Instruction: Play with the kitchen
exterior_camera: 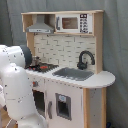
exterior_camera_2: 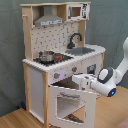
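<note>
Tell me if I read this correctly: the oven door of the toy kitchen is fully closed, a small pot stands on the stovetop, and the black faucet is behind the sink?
Not quite. The oven door is open, swung outward with the gripper near the knobs above it, as the second exterior view shows. The rest holds: a small pot stands on the stovetop, and the black faucet is behind the sink.

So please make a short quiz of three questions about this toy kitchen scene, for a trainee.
1. True or false: the oven door of the toy kitchen is closed.
2. What stands on the stovetop: A) a pot, B) a plate, C) a bottle?
3. Fill in: in the second exterior view, the robot arm reaches toward the front panel with the ____.

Key: 1 false, it hangs open. 2 A, the pot. 3 knobs.
</note>
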### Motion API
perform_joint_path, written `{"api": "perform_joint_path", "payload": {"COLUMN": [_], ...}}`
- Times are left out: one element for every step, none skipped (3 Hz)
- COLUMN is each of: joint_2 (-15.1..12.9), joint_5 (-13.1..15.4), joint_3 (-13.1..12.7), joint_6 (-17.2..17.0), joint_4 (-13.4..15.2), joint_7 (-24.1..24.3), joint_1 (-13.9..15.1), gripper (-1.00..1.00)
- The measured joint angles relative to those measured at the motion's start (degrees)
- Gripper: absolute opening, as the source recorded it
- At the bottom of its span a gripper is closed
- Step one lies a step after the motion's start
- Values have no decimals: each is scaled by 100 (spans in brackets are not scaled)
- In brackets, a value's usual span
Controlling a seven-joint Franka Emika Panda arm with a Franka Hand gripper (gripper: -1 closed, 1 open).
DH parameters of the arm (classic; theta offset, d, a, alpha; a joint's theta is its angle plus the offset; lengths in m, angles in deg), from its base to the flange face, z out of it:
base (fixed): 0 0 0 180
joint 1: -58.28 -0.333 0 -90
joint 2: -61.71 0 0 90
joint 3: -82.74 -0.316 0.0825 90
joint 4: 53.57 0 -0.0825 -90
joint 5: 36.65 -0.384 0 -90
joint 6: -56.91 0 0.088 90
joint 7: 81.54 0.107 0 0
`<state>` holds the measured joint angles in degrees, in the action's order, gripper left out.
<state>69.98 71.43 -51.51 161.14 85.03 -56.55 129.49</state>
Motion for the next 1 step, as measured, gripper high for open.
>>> {"api": "perform_joint_path", "payload": {"joint_2": [-188], "joint_5": [-180], "joint_3": [-315], "joint_6": [-385], "joint_4": [1], "joint_7": [-153], "joint_1": [-1], "gripper": [100]}}
